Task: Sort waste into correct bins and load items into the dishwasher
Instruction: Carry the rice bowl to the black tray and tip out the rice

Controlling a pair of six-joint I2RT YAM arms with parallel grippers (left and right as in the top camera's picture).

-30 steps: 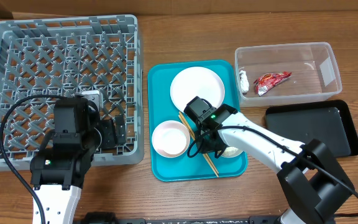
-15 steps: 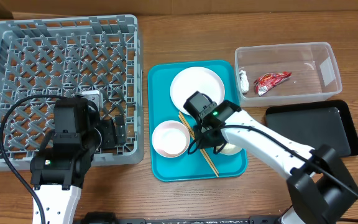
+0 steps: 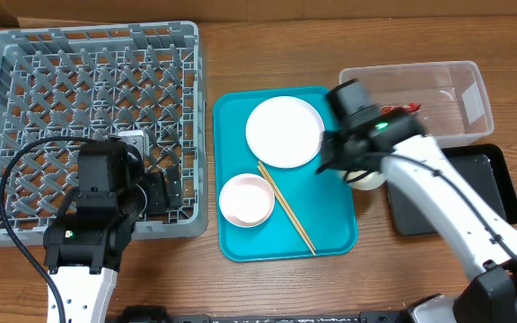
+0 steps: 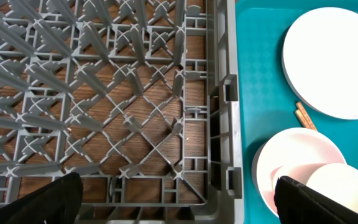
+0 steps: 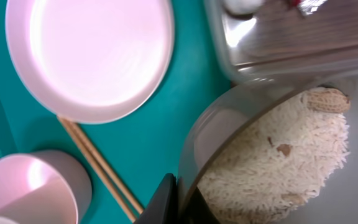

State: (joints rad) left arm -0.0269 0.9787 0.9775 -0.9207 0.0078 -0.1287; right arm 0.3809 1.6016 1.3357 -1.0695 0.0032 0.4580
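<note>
1. Pale grey-green round bowl (image 3: 369, 179) is held up at the right edge of the flat teal plastic serving tray (image 3: 240, 242), between it and the shallow black rectangular tray (image 3: 492, 179), just in front of the near-left corner of the clear rectangular plastic tub (image 3: 474, 99)
2. Right tool (image 3: 344, 166) is clenched on the rim of this bowl; the right wrist view shows one finger outside the wall and one inside
3. Bowl contents in the right wrist view: loose white rice grains (image 5: 278, 162) and one tan peanut in its shell (image 5: 326, 99) near the far rim
4. The bowl is clear of the wooden worktop (image 3: 267, 54)
5. On the teal tray: round white plate (image 3: 284, 132) at the far end, pale pink round bowl (image 3: 245, 199) near left, and thin wooden chopsticks (image 3: 285, 206) lying diagonally between the two
6. Crumpled red-and-white snack wrapper (image 3: 409, 109) lies in the clear tub, partly hidden by the right arm
7. Left tool (image 3: 155, 193) is released, fingers spread wide and gripping nothing, above the near-right corner of the large square grey plastic dish rack (image 3: 88, 81)
8. Rack stands left of the teal tray, just beside it
</note>
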